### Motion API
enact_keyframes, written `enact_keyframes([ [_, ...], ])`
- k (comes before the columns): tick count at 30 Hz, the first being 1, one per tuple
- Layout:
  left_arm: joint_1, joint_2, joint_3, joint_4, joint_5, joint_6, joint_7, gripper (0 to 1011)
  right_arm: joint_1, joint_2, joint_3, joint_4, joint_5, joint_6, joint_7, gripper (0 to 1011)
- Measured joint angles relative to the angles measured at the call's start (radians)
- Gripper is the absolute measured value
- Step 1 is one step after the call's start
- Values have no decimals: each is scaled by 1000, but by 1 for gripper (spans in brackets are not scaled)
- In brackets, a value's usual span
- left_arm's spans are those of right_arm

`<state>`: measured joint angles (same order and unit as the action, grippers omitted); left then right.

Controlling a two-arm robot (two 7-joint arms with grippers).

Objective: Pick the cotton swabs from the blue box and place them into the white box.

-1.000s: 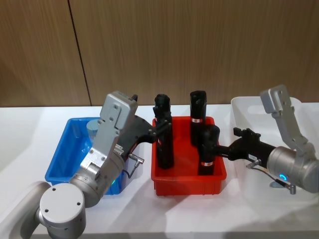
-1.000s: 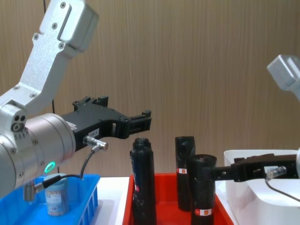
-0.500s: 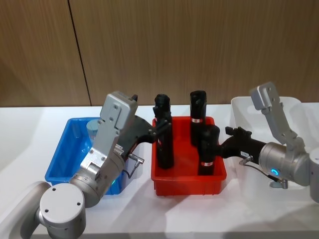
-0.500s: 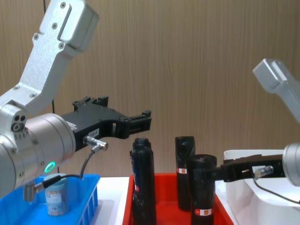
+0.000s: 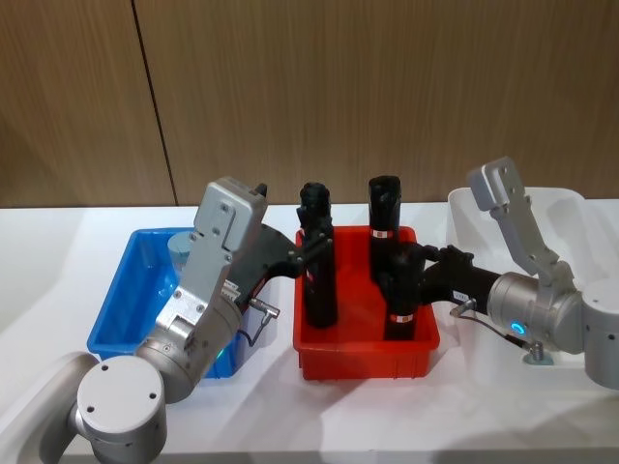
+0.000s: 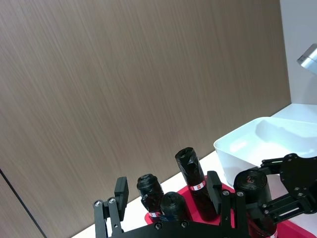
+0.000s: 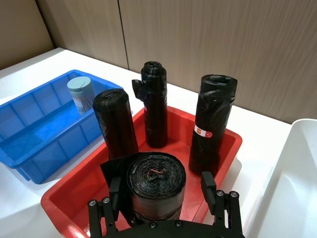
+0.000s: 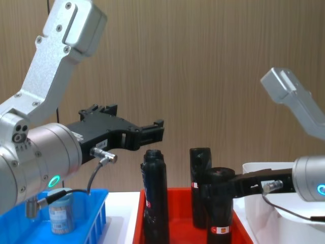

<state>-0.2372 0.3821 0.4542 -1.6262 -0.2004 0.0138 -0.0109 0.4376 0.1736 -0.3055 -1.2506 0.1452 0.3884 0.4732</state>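
Right tool [image 5: 404,272] now nearer black roll [image 5: 400,293]

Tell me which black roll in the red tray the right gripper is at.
The front-right black roll, nearest the white box. The right gripper straddles its top; the other rolls stand apart.

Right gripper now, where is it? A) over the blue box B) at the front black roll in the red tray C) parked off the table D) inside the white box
B: the right gripper sits at the front black roll in the red tray, its fingers flanking the roll's top in the right wrist view.
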Motion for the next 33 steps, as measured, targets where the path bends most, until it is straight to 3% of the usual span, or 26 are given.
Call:
enact_keyframes([
  [6, 0, 0, 0, 0, 0, 0, 0, 1003, 16, -9, -6, 28, -2, -7, 5, 981],
  [21, 0, 0, 0, 0, 0, 0, 0, 1003, 30, -15, -12, 53, -2, -16, 12, 583],
  [33, 0, 0, 0, 0, 0, 0, 0, 1003, 19, -4, -9, 12, 8, -22, 12, 542],
])
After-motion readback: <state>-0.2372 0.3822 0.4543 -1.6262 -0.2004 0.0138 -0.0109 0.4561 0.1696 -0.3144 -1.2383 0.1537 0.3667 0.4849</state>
